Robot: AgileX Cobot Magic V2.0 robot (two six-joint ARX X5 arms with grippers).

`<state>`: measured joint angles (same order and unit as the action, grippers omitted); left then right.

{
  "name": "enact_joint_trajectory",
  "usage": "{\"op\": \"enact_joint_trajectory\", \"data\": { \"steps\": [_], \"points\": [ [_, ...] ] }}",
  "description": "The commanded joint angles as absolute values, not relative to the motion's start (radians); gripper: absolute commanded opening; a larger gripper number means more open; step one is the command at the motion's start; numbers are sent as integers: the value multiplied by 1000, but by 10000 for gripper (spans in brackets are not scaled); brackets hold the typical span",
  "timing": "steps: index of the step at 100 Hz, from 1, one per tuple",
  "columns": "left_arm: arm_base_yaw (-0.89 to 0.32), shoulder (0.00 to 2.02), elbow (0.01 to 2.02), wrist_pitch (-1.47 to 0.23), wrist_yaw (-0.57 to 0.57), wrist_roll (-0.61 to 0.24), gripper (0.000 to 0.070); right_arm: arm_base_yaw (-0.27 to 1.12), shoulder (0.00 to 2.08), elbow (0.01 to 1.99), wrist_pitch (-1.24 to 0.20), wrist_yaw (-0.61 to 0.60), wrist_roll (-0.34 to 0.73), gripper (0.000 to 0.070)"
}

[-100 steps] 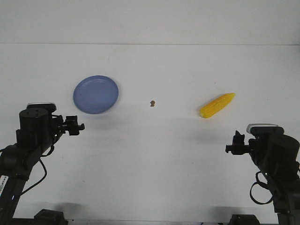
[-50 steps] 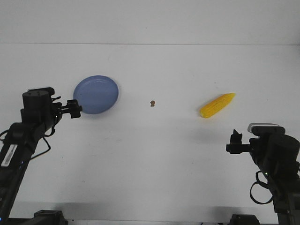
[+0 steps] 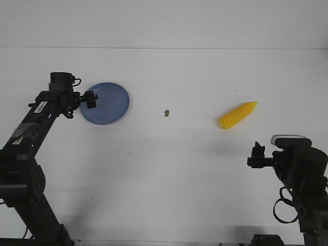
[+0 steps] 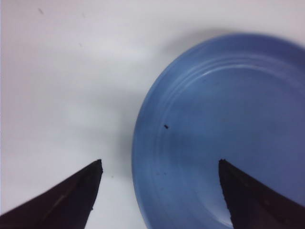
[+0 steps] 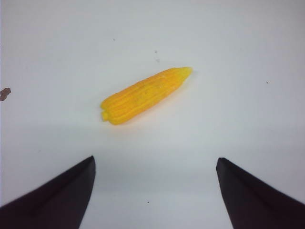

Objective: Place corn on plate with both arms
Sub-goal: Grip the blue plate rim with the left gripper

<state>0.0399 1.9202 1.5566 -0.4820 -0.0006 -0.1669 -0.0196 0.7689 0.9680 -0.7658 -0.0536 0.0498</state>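
The light blue plate [image 3: 108, 104] lies on the white table at the left. My left gripper [image 3: 90, 99] is open and empty, hovering over the plate's left rim; in the left wrist view the plate [image 4: 224, 129] fills the space past the spread fingertips [image 4: 86, 186]. The yellow corn [image 3: 237, 115] lies on the table at the right, its tip pointing to the far right. My right gripper [image 3: 257, 154] is open and empty, nearer than the corn and apart from it. In the right wrist view the corn [image 5: 145, 94] lies ahead of the open gripper [image 5: 155, 162].
A tiny brown speck [image 3: 166, 113] lies on the table between plate and corn; it also shows at the edge of the right wrist view [image 5: 5, 93]. The table's far edge meets a white wall [image 3: 164, 23].
My left arm has lowered and swung forward and to the right, bringing its gripper from in front of the plate to over the plate's left rim. The right arm, corn and plate have hardly moved.
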Motion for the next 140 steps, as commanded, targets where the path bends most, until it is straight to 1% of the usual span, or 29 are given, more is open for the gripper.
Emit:
{"op": "enact_joint_trajectory", "data": {
  "steps": [1,20,29,34,37,39,42,44,49,50,54,62,70,80,90,102,109,122,140],
  "points": [
    [45,1960,1583,-476,0,-163,505,-18,773,983,-757,-53,60,535],
    [57,2022,1583,-471,1,-163,505,-19,773,983,-757,-52,60,535],
    [60,2037,1583,-473,21,-165,504,-18,773,983,-757,-52,60,535],
    [61,2039,1583,-470,35,-166,496,-18,773,983,-757,-52,60,536],
    [61,2039,1583,-469,39,-166,478,-18,773,983,-757,-52,60,535],
    [61,2039,1583,-469,43,-166,443,-19,773,983,-757,-52,60,535],
    [61,2039,1583,-469,52,-166,350,-18,773,983,-757,-52,60,535],
    [61,2039,1583,-469,53,-166,270,-18,773,983,-757,-52,60,535],
    [61,2039,1583,-471,53,-166,36,-19,773,983,-757,-52,60,535],
    [61,2039,1583,-471,54,-166,0,-19,773,983,-757,-52,60,535],
    [61,2039,1583,-472,57,-167,11,-18,773,983,-757,-52,60,535],
    [64,2039,1583,-474,84,-167,7,-19,773,983,-757,-52,60,535],
    [73,2031,1583,-487,150,-171,7,-18,773,983,-757,-52,60,535],
    [81,2001,1583,-513,260,-173,7,-18,773,983,-756,-53,60,535],
    [83,1951,1583,-550,336,-172,7,-18,773,983,-756,-53,60,535],
    [62,1881,1577,-598,441,-128,7,-18,773,983,-756,-53,60,535],
    [42,1839,1559,-620,480,-102,7,-18,773,983,-756,-53,60,535],
    [-18,1749,1469,-631,559,-72,7,-18,773,983,-757,-53,60,535],
    [-116,1637,1270,-588,567,-64,7,-18,773,983,-756,-53,60,535]
  ]
}}
